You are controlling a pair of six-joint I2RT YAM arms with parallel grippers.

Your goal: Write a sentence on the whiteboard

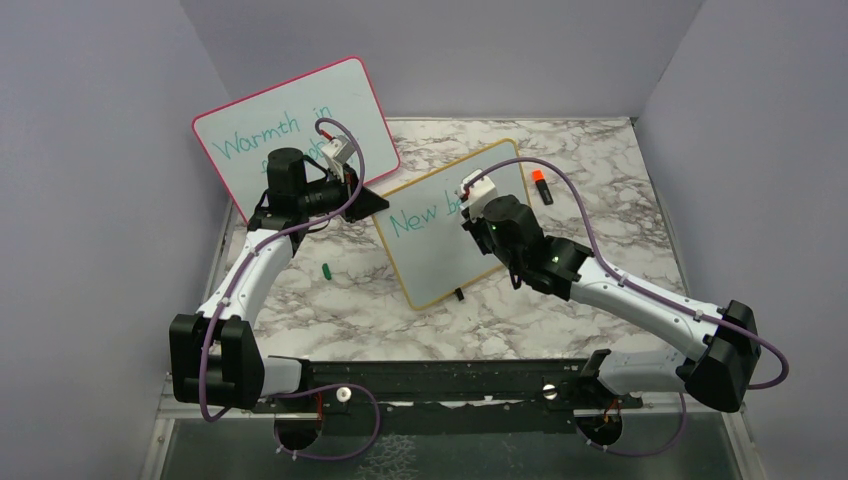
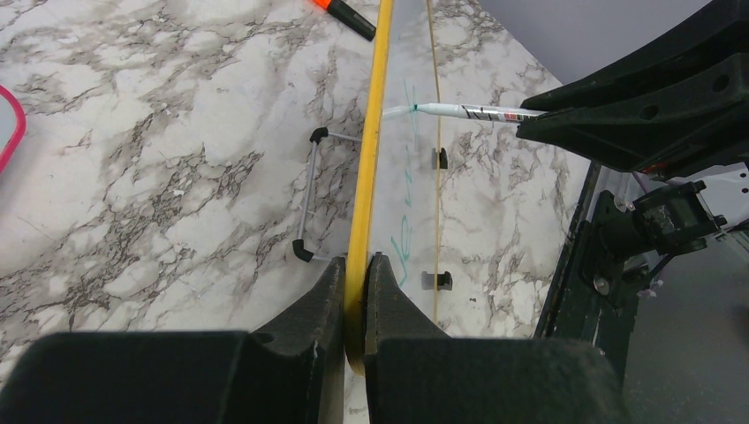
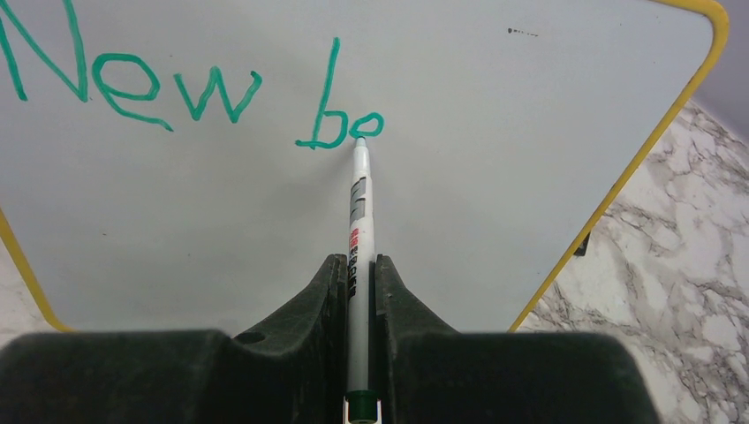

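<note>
Roughly centred on the marble table, the whiteboard stands tilted on its feet, with a larger pink-framed board behind it to the left. The left gripper is clamped on the whiteboard's yellow edge. The right gripper clenches a white pen, its tip touching the sentence, which reads "New b" plus one round letter. An orange-capped marker lies to the right of the whiteboard, and a green cap lies to its left.
</note>
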